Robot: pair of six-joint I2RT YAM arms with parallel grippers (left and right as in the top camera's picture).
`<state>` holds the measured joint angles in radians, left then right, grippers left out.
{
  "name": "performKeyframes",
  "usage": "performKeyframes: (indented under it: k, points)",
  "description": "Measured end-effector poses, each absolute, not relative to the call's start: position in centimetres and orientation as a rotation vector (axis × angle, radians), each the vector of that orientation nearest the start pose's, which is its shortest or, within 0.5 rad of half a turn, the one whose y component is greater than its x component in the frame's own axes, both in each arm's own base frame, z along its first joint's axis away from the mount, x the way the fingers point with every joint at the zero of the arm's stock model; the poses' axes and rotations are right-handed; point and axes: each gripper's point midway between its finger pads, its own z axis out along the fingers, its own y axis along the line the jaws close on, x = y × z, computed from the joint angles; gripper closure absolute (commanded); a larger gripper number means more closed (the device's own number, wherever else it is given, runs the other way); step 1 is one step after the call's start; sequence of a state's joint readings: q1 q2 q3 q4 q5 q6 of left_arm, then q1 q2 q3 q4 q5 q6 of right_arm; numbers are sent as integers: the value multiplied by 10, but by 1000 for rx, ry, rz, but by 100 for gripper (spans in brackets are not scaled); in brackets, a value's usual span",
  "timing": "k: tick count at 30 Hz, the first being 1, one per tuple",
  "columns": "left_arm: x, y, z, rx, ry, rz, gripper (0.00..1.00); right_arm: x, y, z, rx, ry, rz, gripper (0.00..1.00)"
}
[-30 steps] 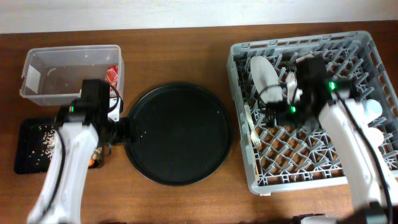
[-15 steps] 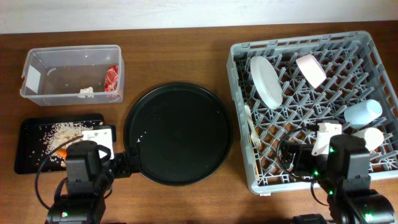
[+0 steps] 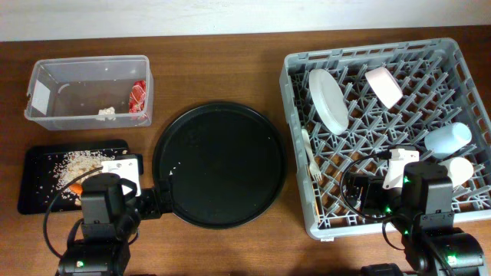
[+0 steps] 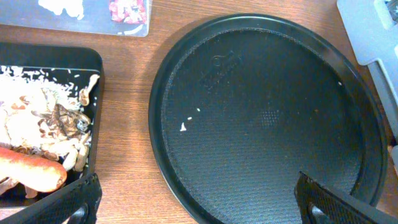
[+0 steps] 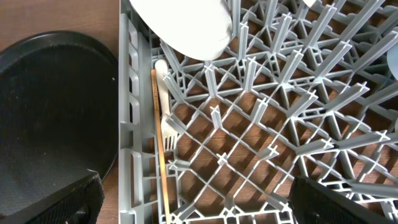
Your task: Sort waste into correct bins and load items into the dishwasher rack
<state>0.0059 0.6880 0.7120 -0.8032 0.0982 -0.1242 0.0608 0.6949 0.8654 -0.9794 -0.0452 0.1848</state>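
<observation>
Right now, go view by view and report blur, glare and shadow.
Overhead: evenly lit, sharp throughout, no hard shadows. Left wrist: crisp, soft sheen on the rim of the round black tray. Right wrist: dishwasher rack and white fork sharp; plate washed to flat white.

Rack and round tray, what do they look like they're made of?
The rack looks like matte grey moulded plastic: thin ribs and pegs cast in one grid. The round tray is black, probably plastic too: a fine stippled floor, an embossed mark and a faint sheen on the rim.
</observation>
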Motion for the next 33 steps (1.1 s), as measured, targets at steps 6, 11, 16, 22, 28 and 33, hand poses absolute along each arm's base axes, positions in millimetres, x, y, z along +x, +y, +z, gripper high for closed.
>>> performKeyframes:
  k: [6, 11, 16, 22, 28, 33]
  points:
    - [234, -15, 175, -105, 2349, -173, 1, 207, 20, 216, 120, 2309, 177, 1]
    - [234, -15, 175, -105, 2350, -173, 1, 183, 16, 232, 114, 2138, 175, 1]
    - [234, -15, 174, -105, 2353, -173, 1, 179, 13, 226, 113, 1951, 174, 1]
    - [233, -15, 173, -105, 2354, -173, 1, 205, 14, 220, 103, 1739, 186, 1]
    - [234, -15, 173, -105, 2353, -173, 1, 233, 14, 226, 96, 1538, 194, 1]
    - [234, -16, 173, -105, 2354, -174, 1, 243, 14, 211, 93, 1462, 198, 1]
